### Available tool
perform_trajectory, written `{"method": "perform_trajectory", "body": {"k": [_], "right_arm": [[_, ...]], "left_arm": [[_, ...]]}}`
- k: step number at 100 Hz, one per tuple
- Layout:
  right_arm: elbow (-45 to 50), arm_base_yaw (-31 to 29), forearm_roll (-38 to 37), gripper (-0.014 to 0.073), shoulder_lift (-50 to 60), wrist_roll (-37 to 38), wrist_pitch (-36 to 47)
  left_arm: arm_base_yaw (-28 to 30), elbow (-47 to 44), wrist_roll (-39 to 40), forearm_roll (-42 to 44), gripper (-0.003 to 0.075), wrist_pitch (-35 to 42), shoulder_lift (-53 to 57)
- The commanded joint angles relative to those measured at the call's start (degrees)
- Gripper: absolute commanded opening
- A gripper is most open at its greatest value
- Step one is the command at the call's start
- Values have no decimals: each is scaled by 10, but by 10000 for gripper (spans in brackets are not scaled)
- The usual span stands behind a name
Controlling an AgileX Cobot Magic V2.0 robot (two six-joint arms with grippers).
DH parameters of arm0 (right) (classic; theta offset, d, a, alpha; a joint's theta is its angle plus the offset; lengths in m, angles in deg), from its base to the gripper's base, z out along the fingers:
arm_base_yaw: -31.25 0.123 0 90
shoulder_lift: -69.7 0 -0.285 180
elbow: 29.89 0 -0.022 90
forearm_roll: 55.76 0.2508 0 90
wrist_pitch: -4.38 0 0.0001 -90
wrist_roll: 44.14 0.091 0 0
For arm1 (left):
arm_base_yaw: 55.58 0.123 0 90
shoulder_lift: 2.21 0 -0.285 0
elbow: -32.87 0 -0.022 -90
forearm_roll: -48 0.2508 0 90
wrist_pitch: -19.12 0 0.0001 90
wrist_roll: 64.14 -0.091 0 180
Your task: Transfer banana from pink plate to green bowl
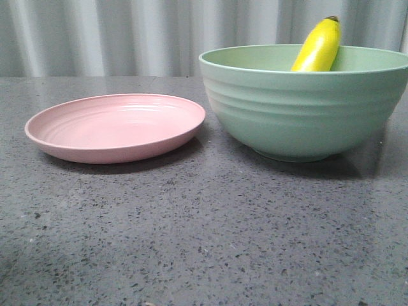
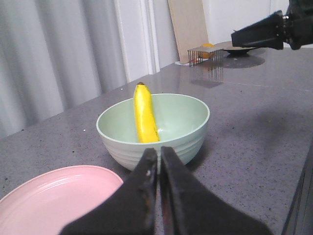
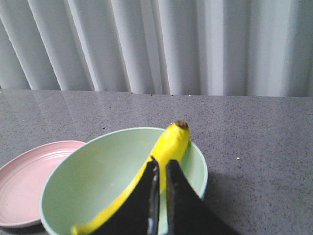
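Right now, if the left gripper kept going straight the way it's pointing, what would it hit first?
Most likely the green bowl: the shut left gripper points at its near wall, with the banana leaning inside behind it. Depth is hard to judge.

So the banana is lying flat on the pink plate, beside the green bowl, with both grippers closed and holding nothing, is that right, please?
Not quite: the banana is in the green bowl, leaning against its wall, as the front view shows. The pink plate beside the bowl holds nothing. The rest stands: the left gripper and right gripper are both closed on nothing.
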Motion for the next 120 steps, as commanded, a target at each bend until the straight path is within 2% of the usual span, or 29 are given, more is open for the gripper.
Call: {"method": "perform_trajectory", "body": {"k": [1, 23, 40, 103, 120], "right_arm": [[21, 1, -8, -68, 44, -5, 56], [87, 1, -24, -68, 164, -5, 64], [104, 1, -36, -68, 209, -5, 54], [108, 1, -36, -68, 211, -5, 54], [108, 1, -36, -68, 211, -5, 54]], "left_arm": [[1, -2, 6, -3, -20, 52, 41], [1, -31, 6, -3, -20, 49, 132], [1, -31, 6, -3, -20, 50, 161], [2, -32, 6, -3, -20, 51, 161], [63, -52, 6, -3, -20, 52, 161]]}}
